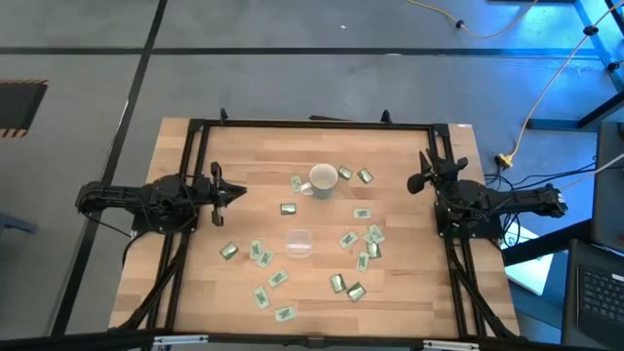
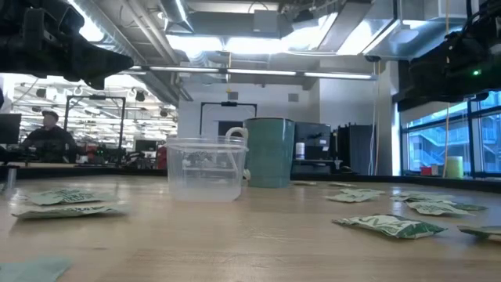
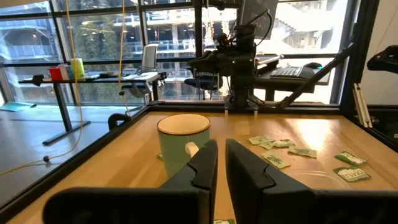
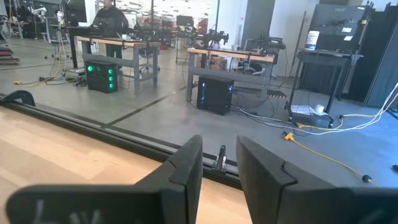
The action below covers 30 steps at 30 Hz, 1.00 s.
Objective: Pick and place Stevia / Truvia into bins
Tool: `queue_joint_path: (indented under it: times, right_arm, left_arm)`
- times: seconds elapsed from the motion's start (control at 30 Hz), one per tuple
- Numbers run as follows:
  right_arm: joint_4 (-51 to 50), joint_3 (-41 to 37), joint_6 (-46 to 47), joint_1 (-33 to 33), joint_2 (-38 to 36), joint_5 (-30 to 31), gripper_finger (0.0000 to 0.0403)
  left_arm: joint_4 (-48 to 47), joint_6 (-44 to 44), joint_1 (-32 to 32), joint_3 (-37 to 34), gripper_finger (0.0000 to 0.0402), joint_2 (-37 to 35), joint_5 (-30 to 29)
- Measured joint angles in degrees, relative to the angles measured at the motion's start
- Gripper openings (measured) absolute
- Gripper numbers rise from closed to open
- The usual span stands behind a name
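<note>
Several green-and-white sachets [image 1: 348, 239] lie flat and scattered on the wooden table around a clear plastic cup [image 1: 299, 242], which stands upright near the middle [image 2: 206, 168]. My left gripper [image 1: 240, 192] hovers at the table's left side, level, pointing toward the green mug [image 3: 183, 140]; its fingers [image 3: 205, 165] are shut on nothing. My right gripper [image 1: 421, 175] hovers at the right side, turned toward the far edge, fingers a little apart [image 4: 219, 152] and holding nothing. Sachets also show in the low view [image 2: 387, 225] and the left wrist view [image 3: 273, 143].
A green mug with a handle [image 1: 323, 179] stands upright just beyond the cup, toward the far edge [image 2: 268, 151]. A black frame [image 1: 312, 124] rims the table. Cables lie on the floor past the right edge. A person sits at a bench far behind [image 2: 48, 137].
</note>
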Motion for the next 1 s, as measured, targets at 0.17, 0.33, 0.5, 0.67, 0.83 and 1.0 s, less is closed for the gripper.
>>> queue_joint_path:
  times: [0.17,0.33,0.5,0.67,0.83,1.0]
  right_arm:
    - [0.0,0.0,2.1,0.0,0.0,0.0,0.0102]
    - [0.1,0.0,6.3,0.0,0.0,0.0,0.0102]
    - [0.0,0.0,6.2,0.0,0.0,0.0,0.0102]
    - [0.0,0.0,6.2,0.0,0.0,0.0,0.0102]
    - [0.0,0.0,6.2,0.0,0.0,-1.9,0.0102]
    - [0.0,0.0,6.1,0.0,0.0,-2.0,0.0102]
  left_arm:
    - [0.0,0.0,0.0,0.0,0.0027,0.0,0.0]
    - [0.0,0.0,0.0,0.0,0.0027,0.0,0.0]
    - [0.0,0.0,0.0,0.0,0.0027,0.0,0.0]
    - [0.0,0.0,0.0,0.0,0.0027,0.0,0.0]
    - [0.0,0.0,0.0,0.0,0.0027,0.0,0.0]
    - [0.0,0.0,0.0,0.0,0.0027,0.0,0.0]
